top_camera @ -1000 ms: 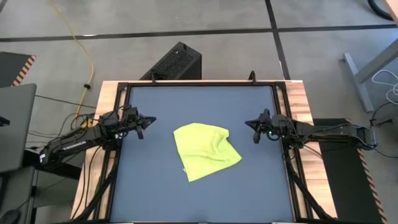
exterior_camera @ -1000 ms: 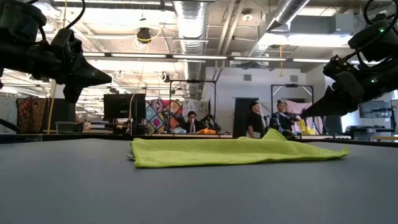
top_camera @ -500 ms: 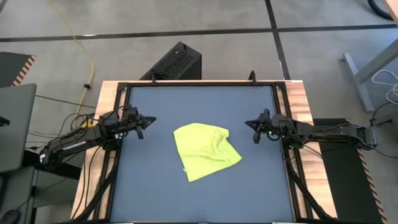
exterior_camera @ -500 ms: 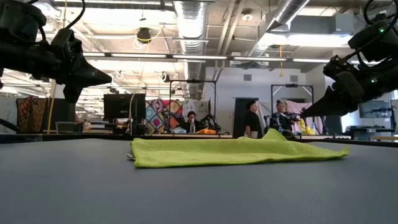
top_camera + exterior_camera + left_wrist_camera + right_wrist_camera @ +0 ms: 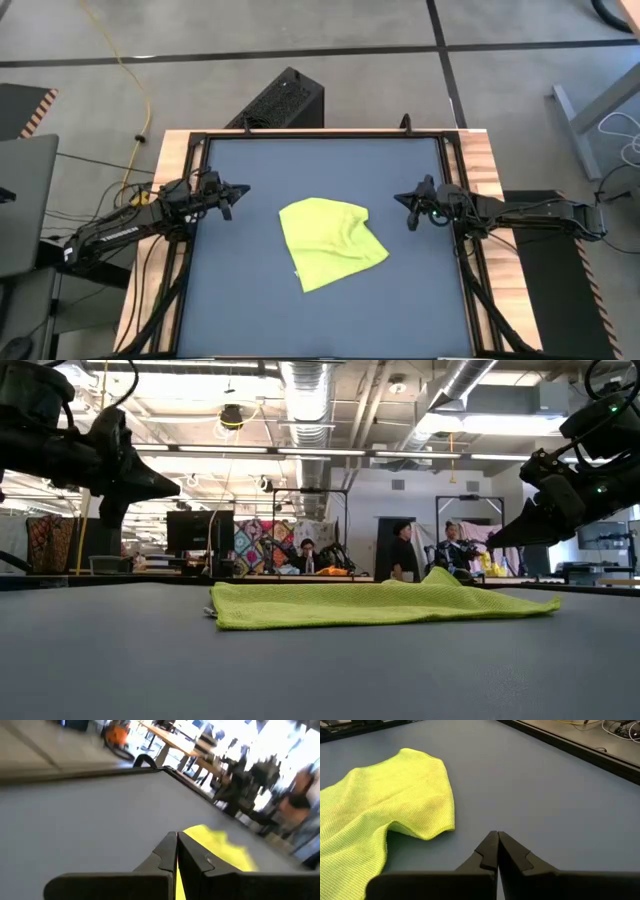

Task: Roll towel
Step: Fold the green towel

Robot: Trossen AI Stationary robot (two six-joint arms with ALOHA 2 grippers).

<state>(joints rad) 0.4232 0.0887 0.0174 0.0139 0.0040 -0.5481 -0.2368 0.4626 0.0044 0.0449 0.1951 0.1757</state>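
The towel (image 5: pixel 330 243) lies flat mid-table (image 5: pixel 310 170); left gripper (image 5: pixel 238 191) and right gripper (image 5: pixel 402 198) flank it, fingers pressed together.

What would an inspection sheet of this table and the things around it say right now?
Surface: dark blue-grey tabletop, wooden edges.
Job's things: towel lies loosely flat, unrolled, mid-table.
Clutter: nothing seen on the table.
Grippers: left gripper shut, at the left edge above the table; right gripper shut, at the right edge; neither touches the towel.
Cables: yellow cable on the floor.
Surroundings: black box behind the table; people far off.
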